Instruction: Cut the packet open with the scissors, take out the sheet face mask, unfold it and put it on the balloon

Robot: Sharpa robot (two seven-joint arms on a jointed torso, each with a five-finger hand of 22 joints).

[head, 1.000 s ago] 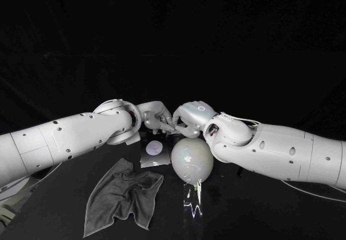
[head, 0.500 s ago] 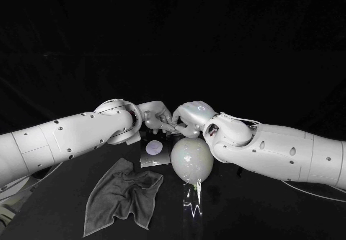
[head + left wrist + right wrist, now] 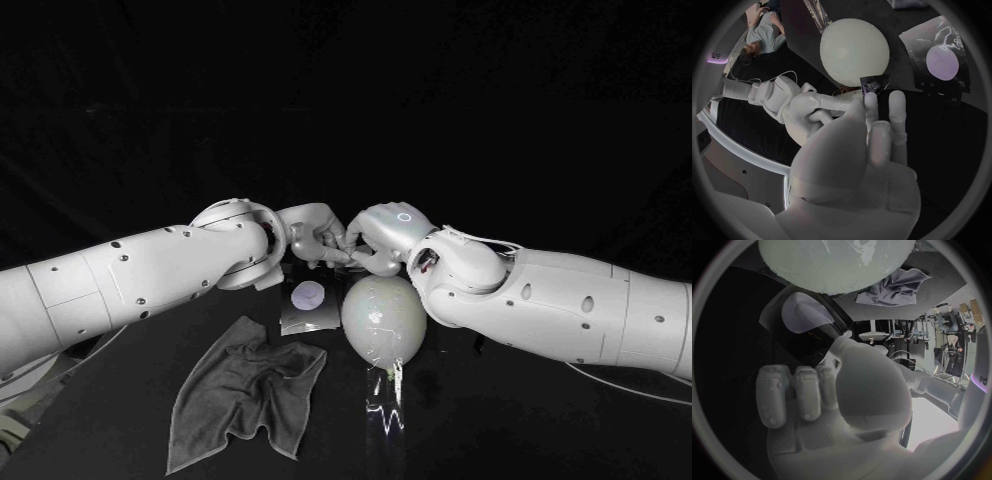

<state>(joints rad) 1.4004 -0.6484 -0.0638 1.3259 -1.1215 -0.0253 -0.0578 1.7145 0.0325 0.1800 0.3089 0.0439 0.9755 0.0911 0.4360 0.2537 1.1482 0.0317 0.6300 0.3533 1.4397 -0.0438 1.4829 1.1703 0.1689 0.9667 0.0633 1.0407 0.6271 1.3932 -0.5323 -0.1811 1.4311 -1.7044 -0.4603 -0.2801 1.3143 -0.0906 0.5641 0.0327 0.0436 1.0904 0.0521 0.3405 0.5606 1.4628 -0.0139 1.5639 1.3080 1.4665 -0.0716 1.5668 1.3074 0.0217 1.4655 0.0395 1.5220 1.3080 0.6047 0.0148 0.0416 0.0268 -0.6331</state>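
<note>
The pale balloon (image 3: 382, 318) lies on the black table, just in front of my two hands. They meet fingertip to fingertip above its far end. My left hand (image 3: 307, 237) pinches a small dark shiny piece (image 3: 875, 82) between its fingertips. My right hand (image 3: 378, 238) reaches in from the other side with the rest of its fingers curled, and one fingertip (image 3: 851, 101) touches that same piece. The dark packet (image 3: 310, 305) with a pale round mark lies flat on the table to the left of the balloon (image 3: 854, 50), and both wrist views show this packet (image 3: 939, 57) (image 3: 807, 325).
A crumpled grey cloth (image 3: 245, 395) lies near the front left of the table and also appears in the right wrist view (image 3: 892, 290). A narrow shiny strip (image 3: 387, 405) trails from the balloon's near end towards me.
</note>
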